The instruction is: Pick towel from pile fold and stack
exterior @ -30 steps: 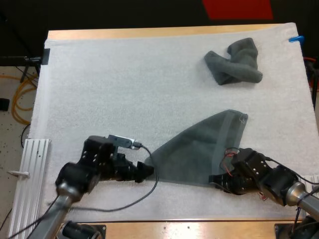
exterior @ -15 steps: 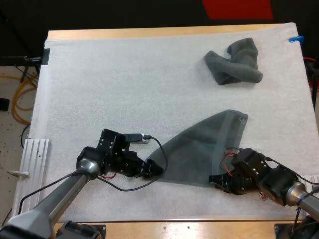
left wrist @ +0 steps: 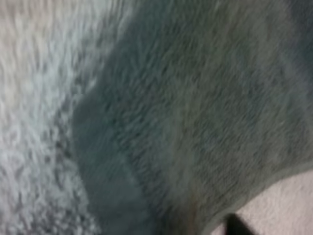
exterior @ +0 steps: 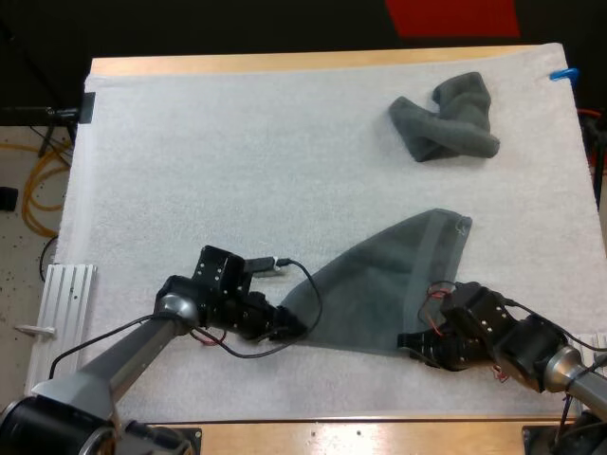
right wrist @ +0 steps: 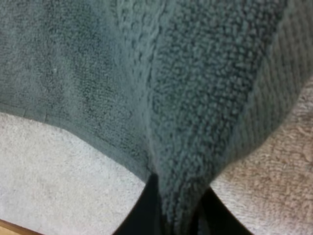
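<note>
While I watch from the high view, the flat dark grey-green terry towel (exterior: pixel 379 294) lies spread on the white fleecy mat (exterior: pixel 237 161) in the lower right of the frame. It forms a rough triangle: one corner points up toward the right of centre, and its long edge runs along the lower side. The mat covers most of the pale wooden table (exterior: pixel 285 63), whose bare edge shows along the top of the frame.

My left gripper (exterior: pixel 289 328) sits low on the mat at the towel's left corner, in the lower middle of the frame, and touches the cloth's edge. From its own wrist camera I see the towel's hem close up, with the mat beside it. Whether that gripper has hold of the cloth I cannot tell.

My right gripper (exterior: pixel 410 341) is at the towel's lower right corner. In the right wrist view its two black fingers (right wrist: pixel 139 215) press on a raised fold of the towel from both sides, so it has the cloth pinched, with the mat on either side of the fold.

A second, crumpled dark grey-green towel (exterior: pixel 446 121) lies bunched in the upper right of the frame, well apart from the spread one and from both grippers.

A ribbed silver metal rail (exterior: pixel 66 303) lies off the mat's lower left edge.
</note>
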